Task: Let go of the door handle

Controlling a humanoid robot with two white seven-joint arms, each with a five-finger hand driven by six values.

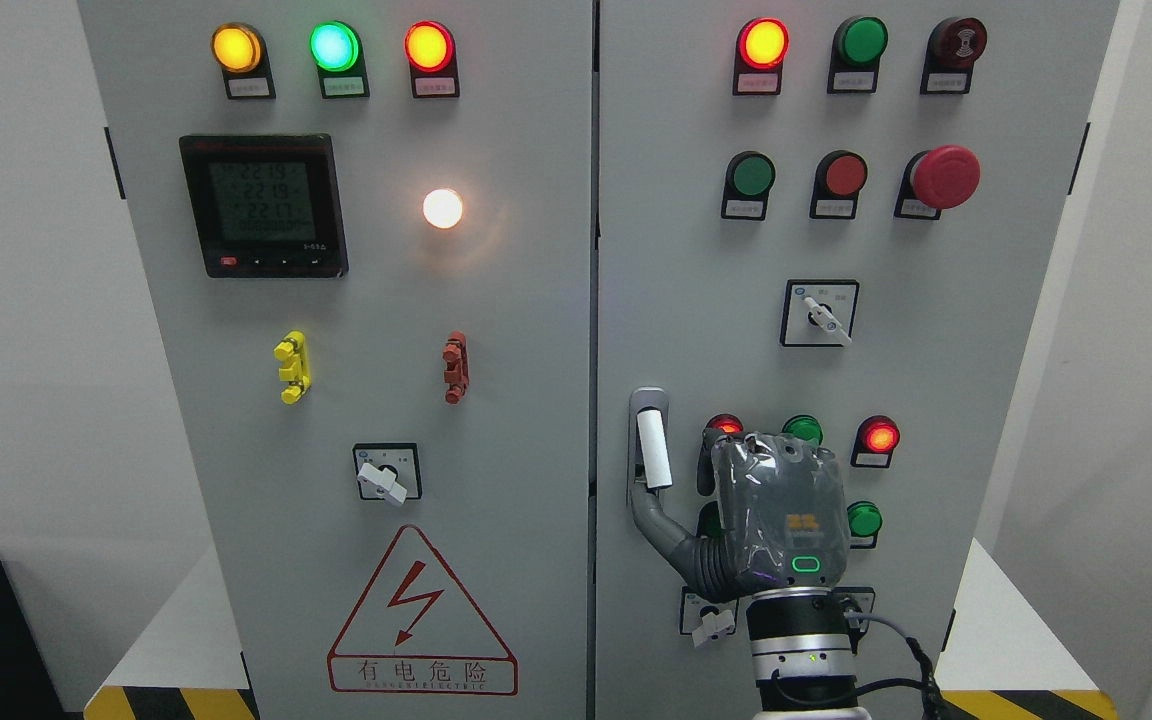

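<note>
The door handle [653, 448] is a white upright bar in a grey recess at the left edge of the cabinet's right door [936, 380]. My right hand [726, 490] comes up from the bottom edge, its grey back facing the camera, just right of the handle. Its thumb [661, 520] stretches left and touches the handle's lower end. The other fingers [736, 440] point at the door panel, beside the handle and not around it. The bar shows in full with nothing wrapped on it. The left arm is out of view.
Lit indicator lamps [880, 436] and green buttons [864, 520] sit right beside the hand. A rotary switch [820, 313] is above it and another [711, 625] is by the wrist. A red emergency button [944, 177] juts out higher up. The left door [496, 400] carries a meter and a warning triangle.
</note>
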